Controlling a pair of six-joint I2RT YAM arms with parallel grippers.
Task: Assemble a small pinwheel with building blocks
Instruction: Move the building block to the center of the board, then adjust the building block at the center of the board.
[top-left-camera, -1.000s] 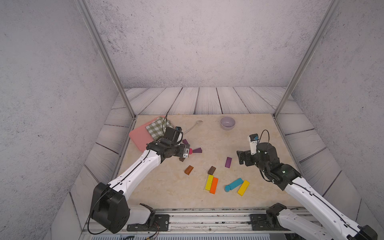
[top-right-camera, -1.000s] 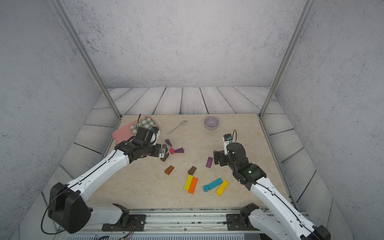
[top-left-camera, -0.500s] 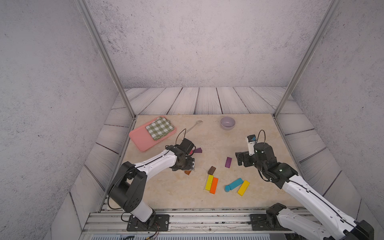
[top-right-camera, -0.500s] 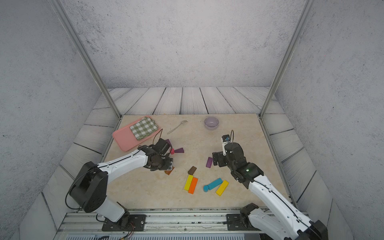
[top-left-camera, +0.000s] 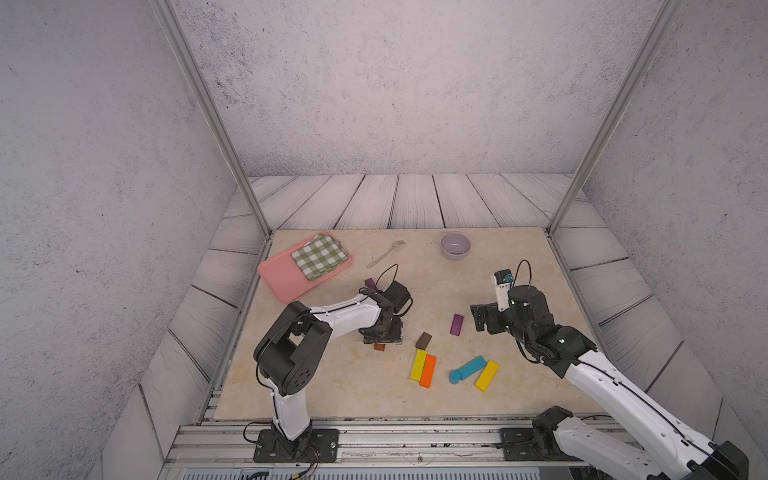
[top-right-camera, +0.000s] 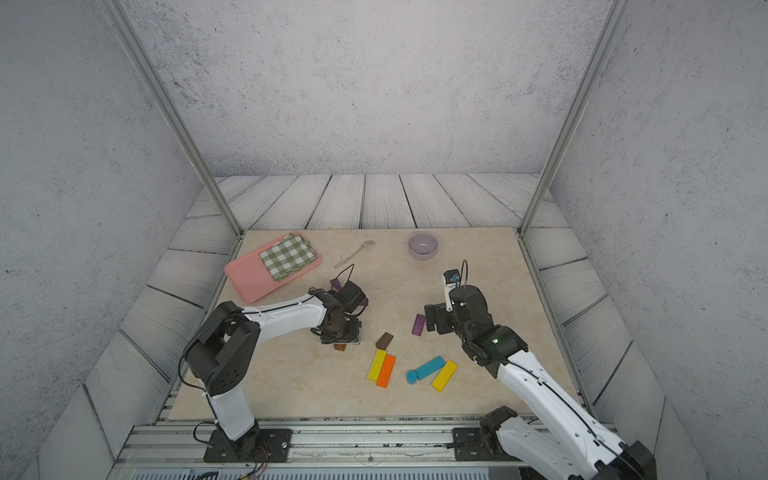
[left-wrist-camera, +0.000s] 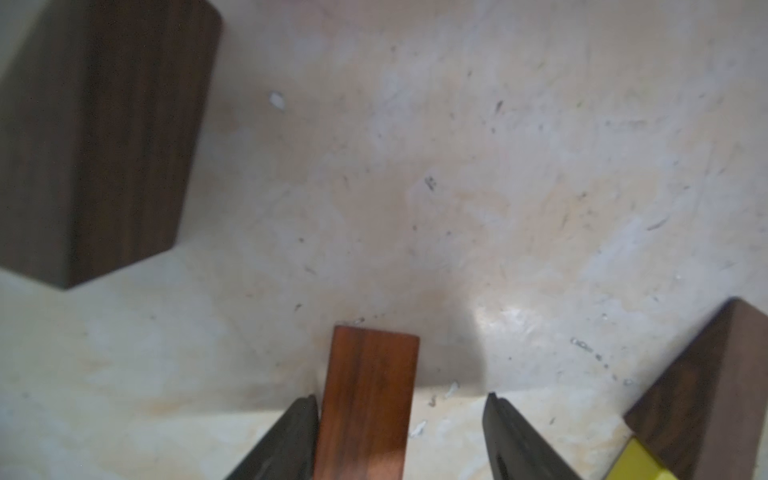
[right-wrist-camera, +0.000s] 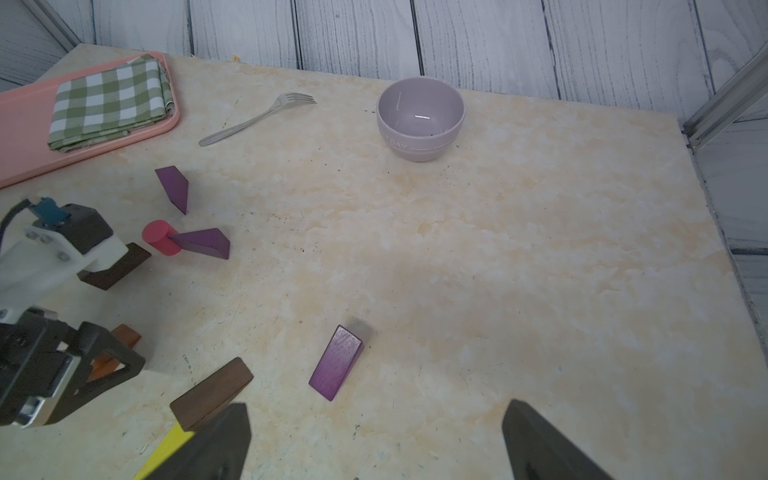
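Left wrist view: left jaws spread astride an orange-brown block (left-wrist-camera: 368, 407).
One jaw touches it, the other stands apart; right jaws spread wide, purple block (right-wrist-camera: 335, 365) ahead.

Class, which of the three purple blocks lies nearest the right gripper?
The purple block lying alone mid-table, just ahead of the right gripper; the two purple wedges sit near the pink cylinder.
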